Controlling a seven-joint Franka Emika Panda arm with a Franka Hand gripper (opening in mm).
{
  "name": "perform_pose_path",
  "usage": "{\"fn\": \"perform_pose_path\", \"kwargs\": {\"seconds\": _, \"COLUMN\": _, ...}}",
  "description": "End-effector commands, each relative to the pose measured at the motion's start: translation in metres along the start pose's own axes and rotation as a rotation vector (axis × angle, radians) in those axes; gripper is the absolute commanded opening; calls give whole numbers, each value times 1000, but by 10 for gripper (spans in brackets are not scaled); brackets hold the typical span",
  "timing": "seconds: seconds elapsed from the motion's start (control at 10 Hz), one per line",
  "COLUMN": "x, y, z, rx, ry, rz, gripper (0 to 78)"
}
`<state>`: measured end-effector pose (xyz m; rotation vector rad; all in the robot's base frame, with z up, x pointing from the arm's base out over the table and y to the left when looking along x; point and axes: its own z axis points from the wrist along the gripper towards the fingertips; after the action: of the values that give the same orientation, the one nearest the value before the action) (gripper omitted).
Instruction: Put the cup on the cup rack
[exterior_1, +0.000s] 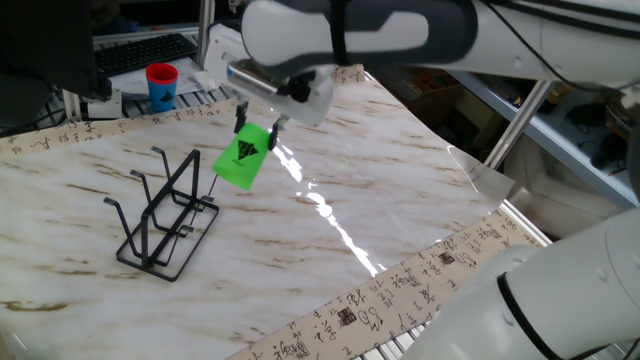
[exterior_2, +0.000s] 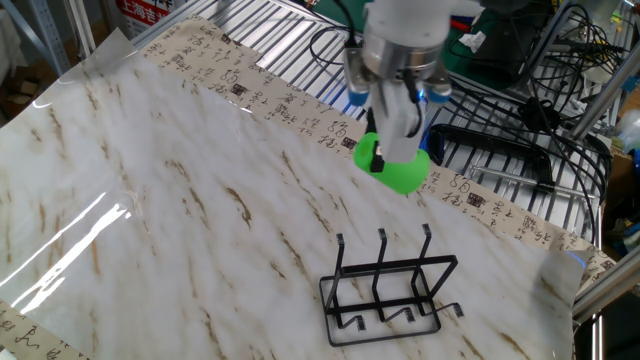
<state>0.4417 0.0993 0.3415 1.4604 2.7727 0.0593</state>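
My gripper is shut on the bright green cup, holding it tilted in the air above the marble table. The cup hangs just right of the black wire cup rack, near its upper peg arms and apart from them. In the other fixed view the cup sits above and behind the rack, with the gripper clamped near its base. One finger partly covers the cup's side.
A blue cup with a red rim stands at the back left beyond the table edge. Patterned cloth strips border the marble table. Metal shelving and cables lie behind the rack's side.
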Motion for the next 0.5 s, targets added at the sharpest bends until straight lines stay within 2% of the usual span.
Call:
{"fn": "perform_pose_path", "kwargs": {"seconds": 0.1, "x": 9, "y": 5, "z": 0, "rx": -18, "ry": -21, "rz": 29, "gripper": 12}}
{"fn": "perform_pose_path", "kwargs": {"seconds": 0.3, "x": 13, "y": 7, "z": 1, "rx": -20, "ry": -29, "rz": 37, "gripper": 12}}
{"fn": "perform_pose_path", "kwargs": {"seconds": 0.5, "x": 18, "y": 12, "z": 5, "rx": -32, "ry": -54, "rz": 46, "gripper": 12}}
